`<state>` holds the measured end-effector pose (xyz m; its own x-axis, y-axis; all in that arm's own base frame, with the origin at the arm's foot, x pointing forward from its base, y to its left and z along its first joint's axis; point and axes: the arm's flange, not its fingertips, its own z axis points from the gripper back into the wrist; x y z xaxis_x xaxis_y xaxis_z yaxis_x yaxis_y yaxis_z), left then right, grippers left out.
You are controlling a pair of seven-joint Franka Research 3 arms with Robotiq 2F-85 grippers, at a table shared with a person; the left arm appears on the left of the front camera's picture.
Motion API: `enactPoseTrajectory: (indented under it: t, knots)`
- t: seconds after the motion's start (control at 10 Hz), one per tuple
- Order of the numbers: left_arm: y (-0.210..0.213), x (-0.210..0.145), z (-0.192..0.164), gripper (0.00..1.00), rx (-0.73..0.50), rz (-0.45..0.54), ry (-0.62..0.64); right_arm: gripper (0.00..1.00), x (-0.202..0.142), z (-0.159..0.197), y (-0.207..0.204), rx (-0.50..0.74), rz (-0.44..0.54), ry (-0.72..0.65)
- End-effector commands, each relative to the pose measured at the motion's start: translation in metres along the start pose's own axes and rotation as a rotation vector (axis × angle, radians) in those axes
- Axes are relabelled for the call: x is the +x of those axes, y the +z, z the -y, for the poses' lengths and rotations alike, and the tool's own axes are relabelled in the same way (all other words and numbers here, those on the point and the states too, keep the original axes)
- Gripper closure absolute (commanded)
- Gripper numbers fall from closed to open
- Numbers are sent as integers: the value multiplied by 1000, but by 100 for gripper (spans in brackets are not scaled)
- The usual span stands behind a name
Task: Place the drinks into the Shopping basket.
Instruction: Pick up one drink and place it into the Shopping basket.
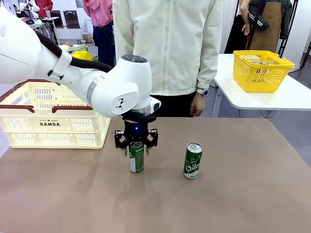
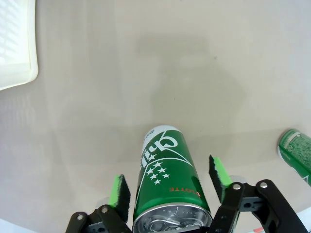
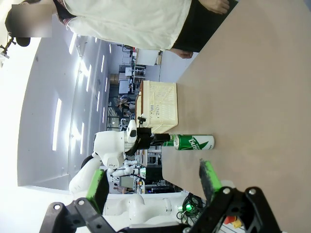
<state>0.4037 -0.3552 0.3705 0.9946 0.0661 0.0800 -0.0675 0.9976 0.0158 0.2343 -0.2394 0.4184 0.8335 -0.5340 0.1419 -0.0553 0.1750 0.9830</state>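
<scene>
Left wrist view first: what is the left claw doing?

It is open, with its green pads on either side of a green can. The can stands upright between them. I see a gap at the pad on the picture's right, and the other pad sits close to the can's side; I cannot tell whether it touches.

And from the front?

The left claw points straight down over that green can, which stands on the brown tabletop near its middle.

Any other drink?

A second green can stands upright just to the right of it, apart from the claw. It also shows at the edge of the wrist picture.

Where is the Shopping basket?

On the tabletop's far left, behind the left arm and well apart from both cans. Its white corner shows from the wrist.

The right claw?

Open wide, with nothing between its pads.

Beyond that?

A person stands at the far edge, and a yellow basket sits on a separate white table.
</scene>
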Motion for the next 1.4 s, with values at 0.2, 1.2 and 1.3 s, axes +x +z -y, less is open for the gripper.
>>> enactPoseTrajectory:
  t: [0.2,1.2,1.3]
  knots:
    - [1,-1,3,100,12,-32,-4,0,-1,-1,2,4,-9,21]
    - [153,-50,-26,100,-33,54,-173,0,-1,-1,2,4,-9,21]
    - [172,-62,-35,100,-27,111,-141,0,-1,-1,2,4,-9,21]
